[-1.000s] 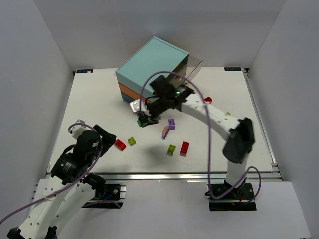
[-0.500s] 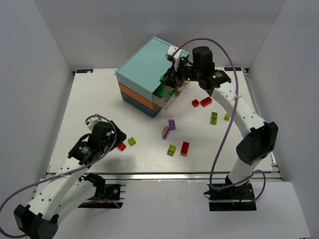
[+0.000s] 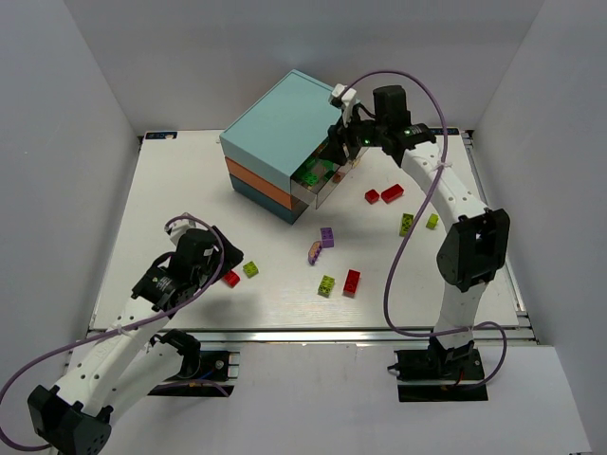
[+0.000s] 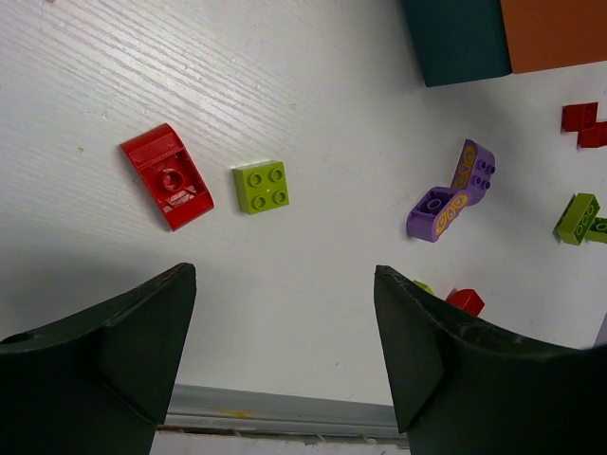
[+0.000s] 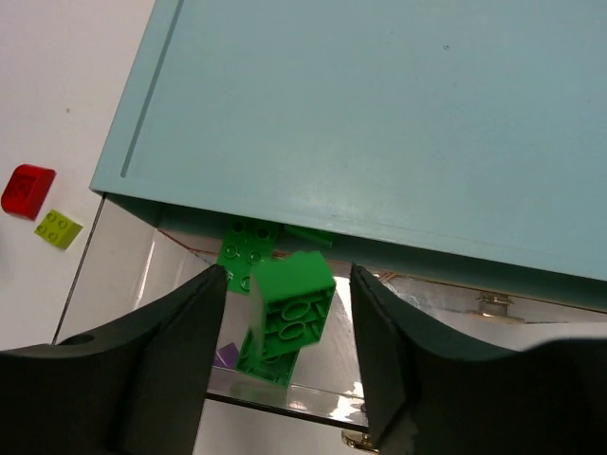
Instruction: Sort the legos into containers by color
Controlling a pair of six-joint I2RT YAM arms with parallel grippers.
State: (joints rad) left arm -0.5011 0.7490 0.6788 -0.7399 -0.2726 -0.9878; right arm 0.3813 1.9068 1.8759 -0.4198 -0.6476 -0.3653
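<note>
The chest (image 3: 280,118) has light teal, orange and dark teal layers. Its clear top drawer (image 3: 321,192) stands pulled out with green legos in it. My right gripper (image 3: 343,144) hovers over that drawer. In the right wrist view its jaws (image 5: 287,273) are open, with a green brick (image 5: 289,303) loose between them, touching neither finger, above other green bricks (image 5: 245,254). My left gripper (image 3: 223,261) is open and empty above the table, just short of a red brick (image 4: 167,176) and a yellow-green brick (image 4: 262,187).
Loose on the table are a purple brick (image 3: 326,236), a pink-purple piece (image 3: 314,252), a yellow-green brick (image 3: 326,284), a red brick (image 3: 352,282), two red bricks (image 3: 382,194) and two green ones (image 3: 406,225) on the right. The table's metal front edge (image 4: 285,412) lies under my left gripper.
My right arm swung from the chest's front corner up over the open drawer, and the green brick now hangs free between its jaws. My left arm moved a little toward the red brick.
</note>
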